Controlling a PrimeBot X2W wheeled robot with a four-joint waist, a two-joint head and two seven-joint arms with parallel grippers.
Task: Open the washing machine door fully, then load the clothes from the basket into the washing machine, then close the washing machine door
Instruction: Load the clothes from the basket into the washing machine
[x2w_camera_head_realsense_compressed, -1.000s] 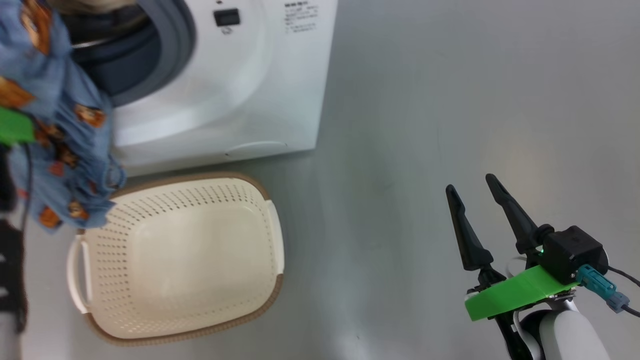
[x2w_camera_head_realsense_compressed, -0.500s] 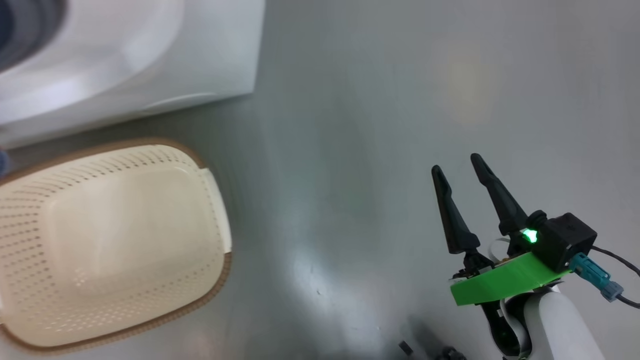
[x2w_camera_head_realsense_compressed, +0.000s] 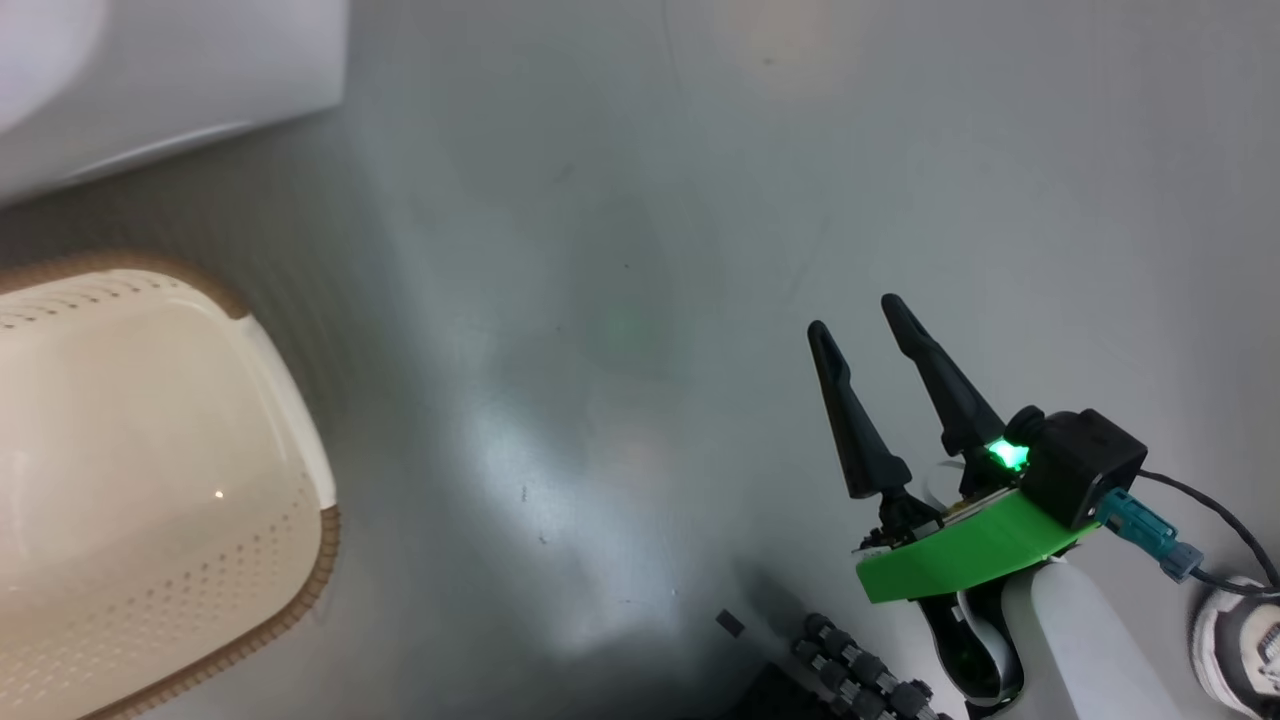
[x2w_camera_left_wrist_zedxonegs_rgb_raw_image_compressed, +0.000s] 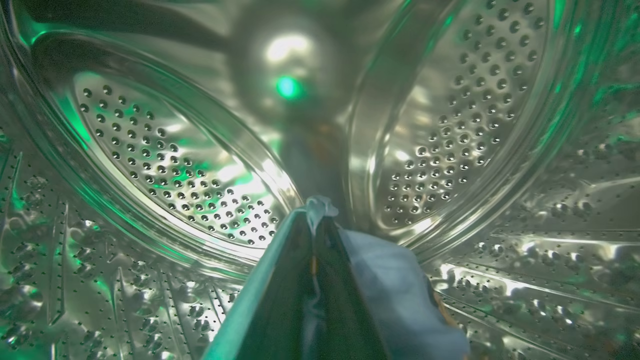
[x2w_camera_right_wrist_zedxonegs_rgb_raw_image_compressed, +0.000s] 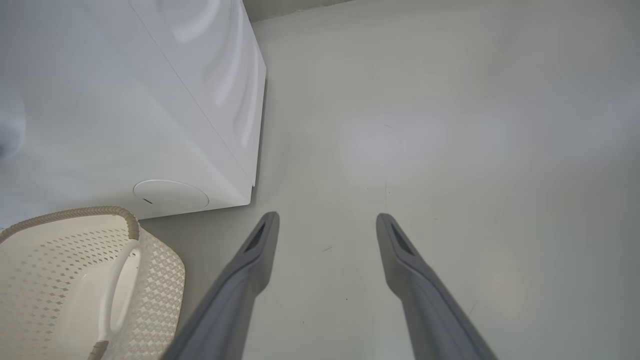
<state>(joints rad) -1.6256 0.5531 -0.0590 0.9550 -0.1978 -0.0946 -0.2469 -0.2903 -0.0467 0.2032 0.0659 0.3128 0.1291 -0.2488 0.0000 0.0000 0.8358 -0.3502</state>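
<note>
The right claw (x2w_camera_head_realsense_compressed: 854, 314) has tapered black fingers (x2w_camera_head_realsense_compressed: 858, 440), a green bracket (x2w_camera_head_realsense_compressed: 950, 555), a black box (x2w_camera_head_realsense_compressed: 1085, 460) and a teal plug (x2w_camera_head_realsense_compressed: 1135, 525).

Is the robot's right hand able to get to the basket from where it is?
Probably yes. The right gripper hangs open over the floor, and nothing lies between it and the basket. The basket sits off to its left, so the arm would have to swing across.

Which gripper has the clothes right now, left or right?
The left gripper: its fingers are shut on the blue clothes inside the steel drum of the washing machine. The right gripper is open and empty above the floor.
</note>
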